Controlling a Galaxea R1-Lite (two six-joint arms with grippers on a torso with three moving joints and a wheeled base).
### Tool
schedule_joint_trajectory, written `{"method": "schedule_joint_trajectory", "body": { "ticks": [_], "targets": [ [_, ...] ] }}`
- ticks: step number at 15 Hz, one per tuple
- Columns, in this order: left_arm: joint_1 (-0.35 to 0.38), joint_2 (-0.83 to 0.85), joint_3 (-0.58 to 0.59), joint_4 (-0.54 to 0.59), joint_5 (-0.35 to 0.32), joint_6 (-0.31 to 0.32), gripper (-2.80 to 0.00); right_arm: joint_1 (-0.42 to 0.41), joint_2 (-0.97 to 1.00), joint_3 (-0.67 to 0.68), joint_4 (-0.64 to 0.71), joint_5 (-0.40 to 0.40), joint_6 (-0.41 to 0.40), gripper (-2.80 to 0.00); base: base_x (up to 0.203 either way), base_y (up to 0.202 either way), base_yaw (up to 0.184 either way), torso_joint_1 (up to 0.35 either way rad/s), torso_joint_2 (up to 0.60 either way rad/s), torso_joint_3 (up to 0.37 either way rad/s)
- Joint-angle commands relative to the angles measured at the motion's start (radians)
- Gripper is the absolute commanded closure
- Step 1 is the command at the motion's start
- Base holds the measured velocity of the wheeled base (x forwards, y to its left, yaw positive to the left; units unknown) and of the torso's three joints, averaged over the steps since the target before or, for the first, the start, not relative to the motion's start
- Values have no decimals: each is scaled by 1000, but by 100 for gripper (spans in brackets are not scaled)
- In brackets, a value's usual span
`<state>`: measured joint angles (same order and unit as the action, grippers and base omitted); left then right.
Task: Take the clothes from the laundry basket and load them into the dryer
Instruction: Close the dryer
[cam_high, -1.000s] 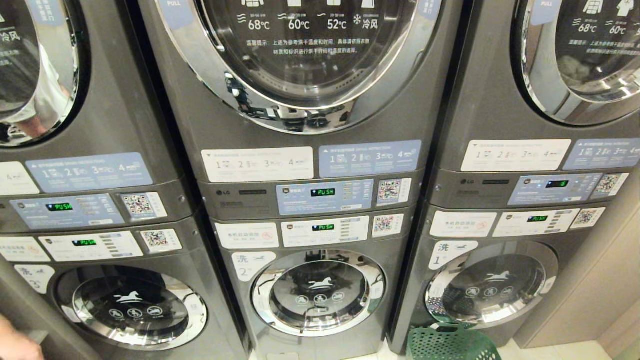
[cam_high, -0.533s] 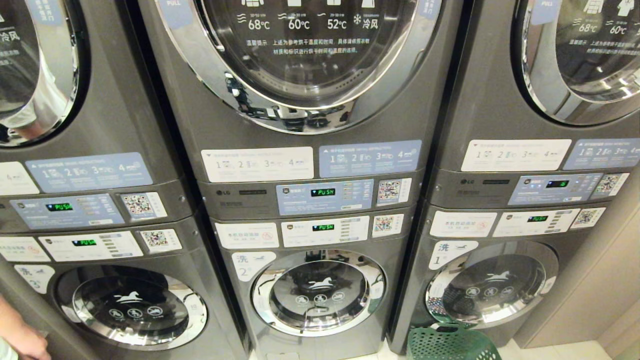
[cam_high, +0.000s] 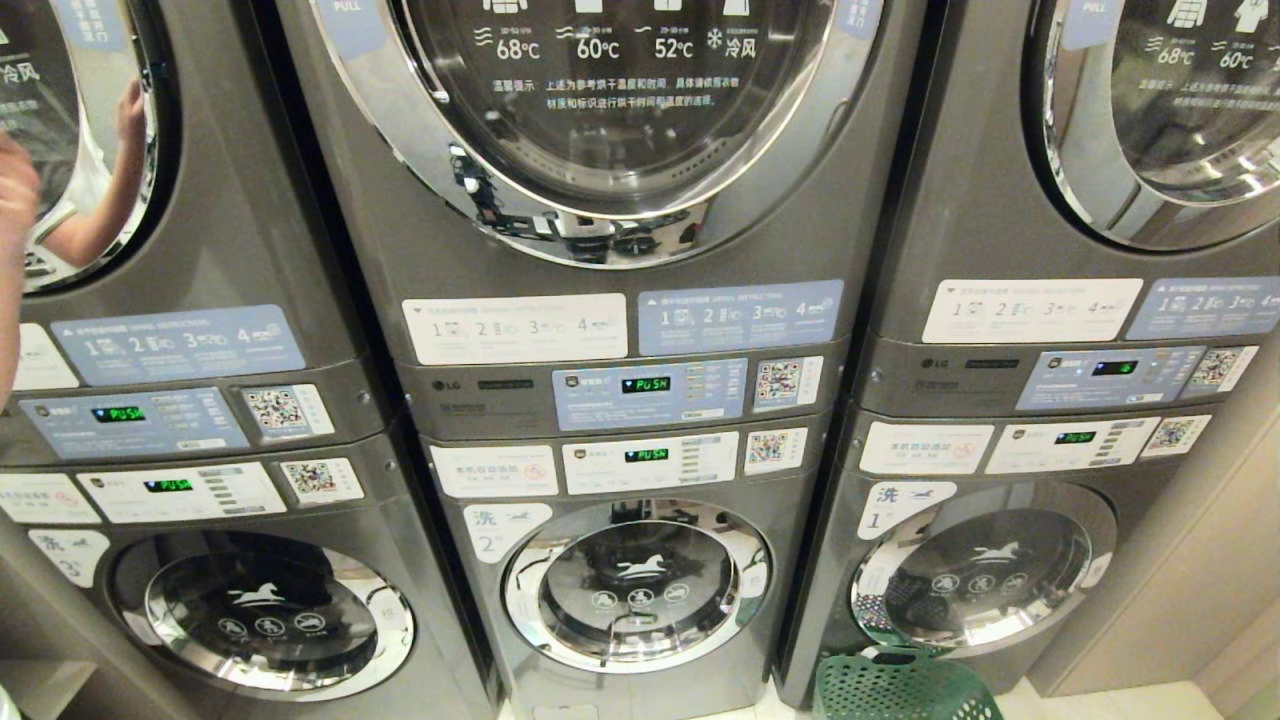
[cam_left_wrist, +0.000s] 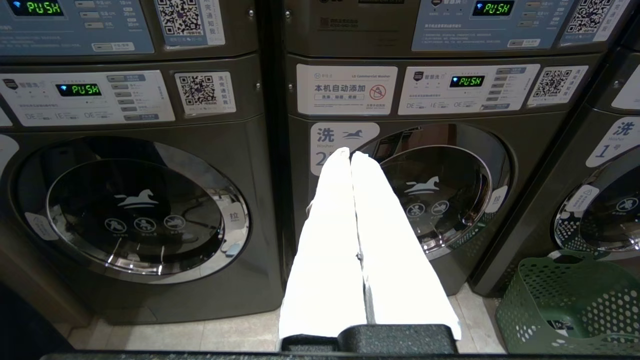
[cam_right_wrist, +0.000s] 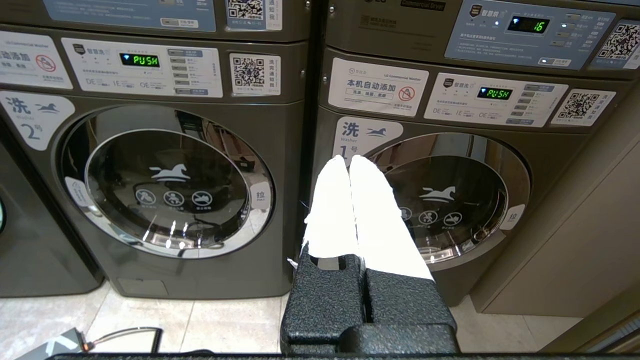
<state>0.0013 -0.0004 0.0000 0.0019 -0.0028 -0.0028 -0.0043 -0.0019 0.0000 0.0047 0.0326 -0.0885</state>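
The dark green laundry basket (cam_high: 900, 690) stands on the floor at the foot of the right-hand stack; it also shows in the left wrist view as the perforated basket (cam_left_wrist: 570, 300). No clothes show in it from here. The middle dryer (cam_high: 620, 110), with a round chrome-ringed door, sits closed above washer 2. Neither arm reaches the head view. My left gripper (cam_left_wrist: 350, 152) is shut and empty, its white fingers (cam_left_wrist: 325, 240) pointing at washer 2. My right gripper (cam_right_wrist: 348, 159) is shut and empty, pointing at washer 1.
Three grey washer-dryer stacks fill the view, all doors closed. A person's hand (cam_high: 15, 200) is at the left edge beside the left dryer door. A cable (cam_right_wrist: 125, 335) lies on the tiled floor near washer 2. A beige wall panel (cam_right_wrist: 590, 240) stands right of washer 1.
The person's hand has risen from the lower left corner to the upper left edge by the left dryer. Neither gripper nor the basket has moved.
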Motion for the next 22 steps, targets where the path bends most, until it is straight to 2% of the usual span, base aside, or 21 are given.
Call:
{"method": "schedule_joint_trajectory", "body": {
  "ticks": [1,3,11,18,19,20,22],
  "targets": [
    [0,-1,2,1,0,1,0,0,2,0,0,0,4,0,0,0,0,0,0,0],
    [0,-1,2,1,0,1,0,0,2,0,0,0,12,0,60,0,-1,-6,-5,2],
    [0,-1,2,1,1,-2,0,0,2,-1,0,-2,27,0,189,0,-1,8,3,0],
    [0,-1,0,0,-5,12,0,0,2,0,0,-5,33,0,10,0,0,2,2,0],
    [0,-1,-8,-9,-20,56,0,0,2,0,0,-3,33,0,0,0,0,0,0,0],
    [0,2,-52,-16,-64,68,0,0,2,0,-1,-3,33,0,0,0,0,0,0,0],
    [0,59,-244,-14,-238,77,0,0,2,-2,0,-3,24,0,0,0,0,0,0,0]
  ]
}}
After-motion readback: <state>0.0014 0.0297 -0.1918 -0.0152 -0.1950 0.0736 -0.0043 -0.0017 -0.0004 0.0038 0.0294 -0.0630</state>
